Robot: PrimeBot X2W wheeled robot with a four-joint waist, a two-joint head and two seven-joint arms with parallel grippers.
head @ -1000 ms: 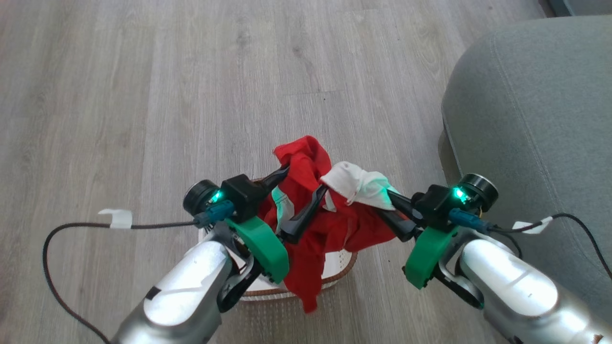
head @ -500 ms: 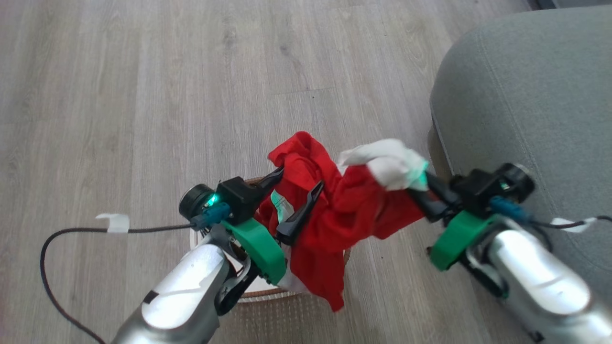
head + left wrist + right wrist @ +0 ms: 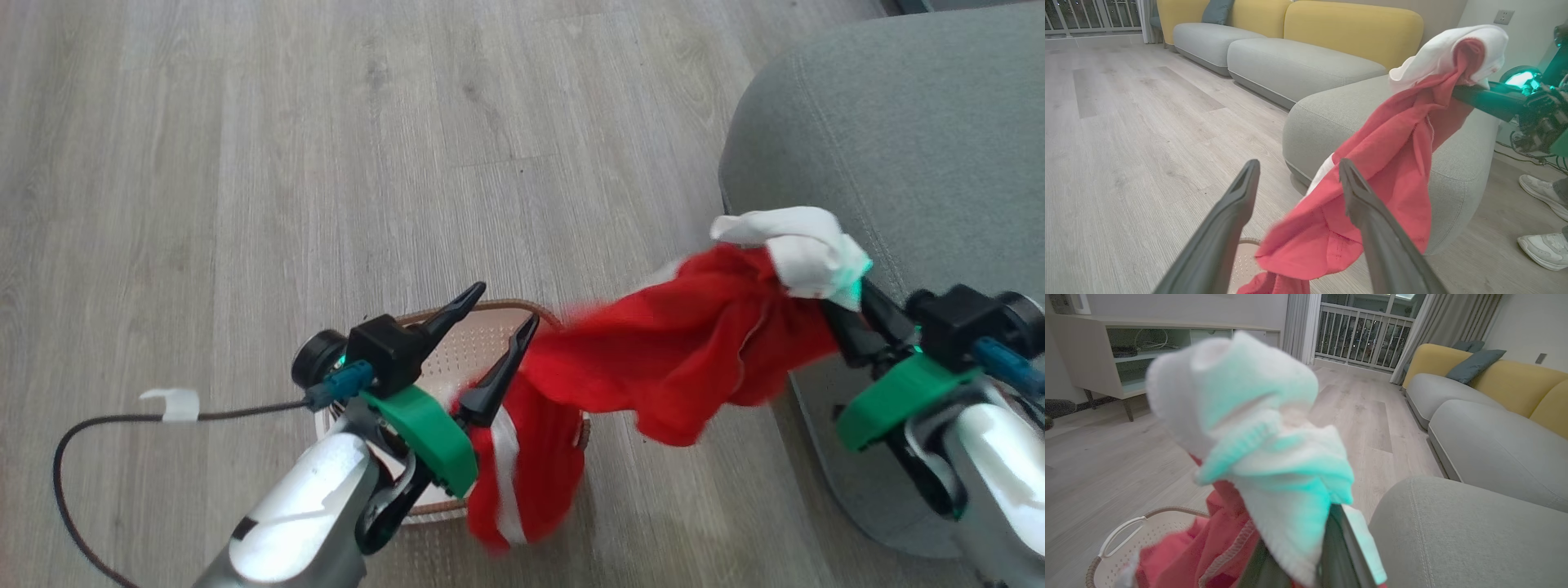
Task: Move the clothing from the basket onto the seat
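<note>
Pale plank floor carries the perforated cream basket. Above it, the left gripper gapes empty. Soft red clothing stretches from the basket's right rim to the right gripper, which is clamped on its white bunch at the rounded fabric seat's edge.

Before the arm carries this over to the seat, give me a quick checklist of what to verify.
1. Right gripper hold: ok, shut on the clothing at its white end.
2. Left gripper free: ok, open above the basket.
3. Snag on the left gripper: cannot tell, red cloth passes right by one finger.
4. Clothing out of the basket: not ok, its tail hangs over the rim.
5. Clothing over the seat: not ok, just the white end reaches its edge.
6. Person's shoes beside the seat: clearance cannot tell.
</note>
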